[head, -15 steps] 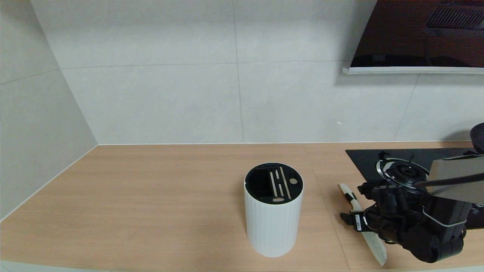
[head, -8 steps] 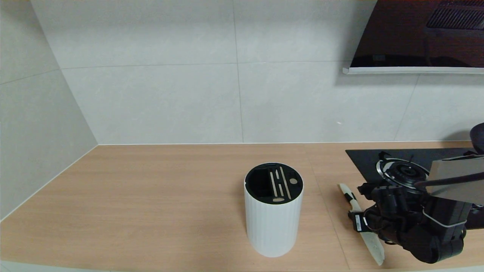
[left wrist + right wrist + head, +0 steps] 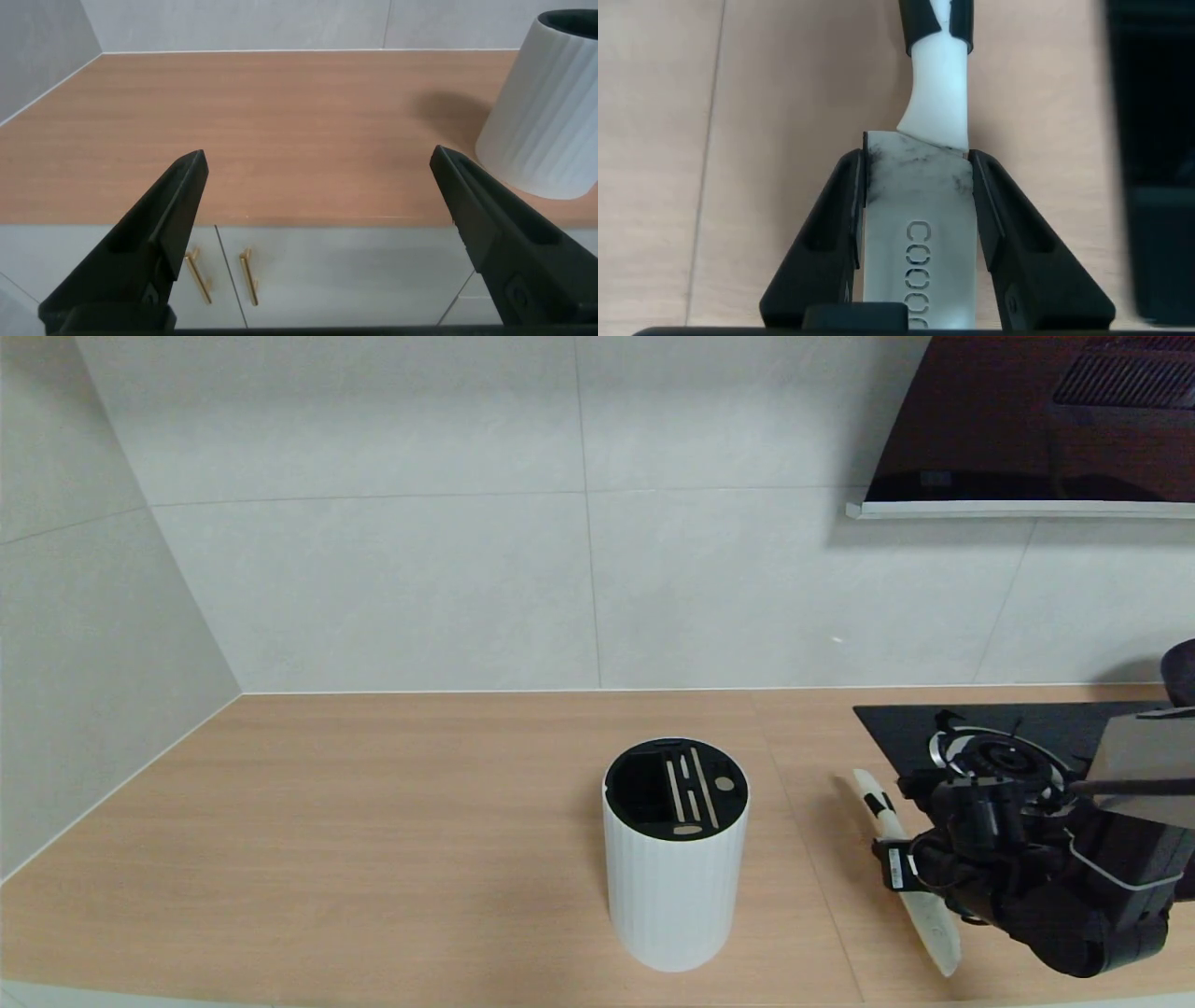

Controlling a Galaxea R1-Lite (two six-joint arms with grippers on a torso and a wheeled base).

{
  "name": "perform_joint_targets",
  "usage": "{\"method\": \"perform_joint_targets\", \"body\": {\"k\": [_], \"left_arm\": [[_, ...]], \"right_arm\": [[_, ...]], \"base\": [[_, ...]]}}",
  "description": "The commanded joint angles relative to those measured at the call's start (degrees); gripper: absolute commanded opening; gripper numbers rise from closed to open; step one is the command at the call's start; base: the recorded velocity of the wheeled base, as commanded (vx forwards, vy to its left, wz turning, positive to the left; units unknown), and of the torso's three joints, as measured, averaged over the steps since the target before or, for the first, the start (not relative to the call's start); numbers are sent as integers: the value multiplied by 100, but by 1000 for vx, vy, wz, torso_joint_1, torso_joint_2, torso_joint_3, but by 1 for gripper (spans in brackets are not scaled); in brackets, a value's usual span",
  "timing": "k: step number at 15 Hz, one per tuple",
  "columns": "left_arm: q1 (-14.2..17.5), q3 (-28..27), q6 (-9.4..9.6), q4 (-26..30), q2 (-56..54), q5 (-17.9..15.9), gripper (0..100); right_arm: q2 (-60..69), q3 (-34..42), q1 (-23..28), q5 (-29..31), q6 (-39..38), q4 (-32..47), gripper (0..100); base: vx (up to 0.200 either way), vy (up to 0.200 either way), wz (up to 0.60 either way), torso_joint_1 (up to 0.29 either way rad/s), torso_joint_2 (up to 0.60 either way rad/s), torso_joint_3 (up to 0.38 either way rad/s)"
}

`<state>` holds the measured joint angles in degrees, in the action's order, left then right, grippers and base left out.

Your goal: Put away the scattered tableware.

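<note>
We're at the pick-up step for the knife [image 3: 934, 924]. The right gripper [image 3: 918, 177] is clamped on its blade, one finger on each long edge, close to where the handle starts. The knife sits low over the counter [image 3: 373, 821], between the white ribbed holder [image 3: 674, 887] and the stove [image 3: 896, 728], handle pointing toward the wall. We can't tell if it's fully clear of the wood.

Next up, we reckon: lift it, carry it over to the holder, tip the blade down and line it up with one of the narrow slots in the black top. Tight fit, so the angle matters.

The knife itself has a white blade with grey smudges and a white handle with a black band. The left gripper [image 3: 316, 159] hangs wide open near the counter's front edge, holding nothing.
</note>
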<state>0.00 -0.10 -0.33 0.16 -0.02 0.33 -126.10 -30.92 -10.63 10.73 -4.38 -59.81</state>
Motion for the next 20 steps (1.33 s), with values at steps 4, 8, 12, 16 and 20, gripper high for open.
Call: {"method": "perform_joint_targets", "body": {"k": [4, 8, 12, 16, 20], "left_arm": [[0, 1, 7, -7, 2, 2, 100], [0, 1, 24, -7, 2, 2, 100], [-35, -860, 50, 283, 205, -490, 100], [-53, -2803, -160, 635, 2718, -1993, 100], [-229, -3787, -257, 582, 4546, -2467, 100]], "right_arm": [[2406, 86, -97, -1, -11, 1243, 0], [3724, 51, -607, -1, -19, 2078, 0], [4506, -231, -1029, -27, -19, 2694, 0], [4339, -1136, -1380, -238, 25, 3028, 0], [3970, -1971, -1635, -255, 77, 3318, 0]], "base": [[0, 0, 0, 0, 0, 0], [0, 0, 0, 0, 0, 0], [0, 0, 0, 0, 0, 0], [0, 0, 0, 0, 0, 0], [0, 0, 0, 0, 0, 0]]}}
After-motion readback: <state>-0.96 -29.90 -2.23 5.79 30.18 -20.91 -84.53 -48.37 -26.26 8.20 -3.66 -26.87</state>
